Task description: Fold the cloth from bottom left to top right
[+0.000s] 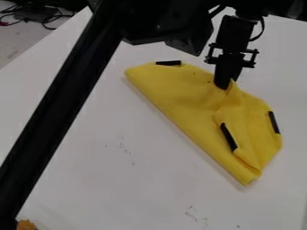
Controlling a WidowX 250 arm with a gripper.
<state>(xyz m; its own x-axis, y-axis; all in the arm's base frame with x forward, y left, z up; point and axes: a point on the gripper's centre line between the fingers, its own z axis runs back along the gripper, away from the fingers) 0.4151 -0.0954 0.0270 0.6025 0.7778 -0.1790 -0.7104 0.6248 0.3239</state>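
The gripper (pixel 225 84) hangs down at the upper right, its tips at the cloth's upper edge and shut on a pinch of fabric. The yellow cloth (pixel 186 99) lies folded over, with a long straight fold running from upper left to lower right. Creases gather toward the fingertips, and a loose flap bunches on the cloth's right half. Black strips show at its top edge, on the flap and near the right edge. The fabric between the fingers is mostly hidden.
A thick black bar (pixel 66 99) crosses the left side from the top down to the lower left corner. Beside its foot is a small orange object (pixel 26 225). The white table (pixel 120 179) has a few dark marks. Cables (pixel 36 15) lie beyond its upper left edge.
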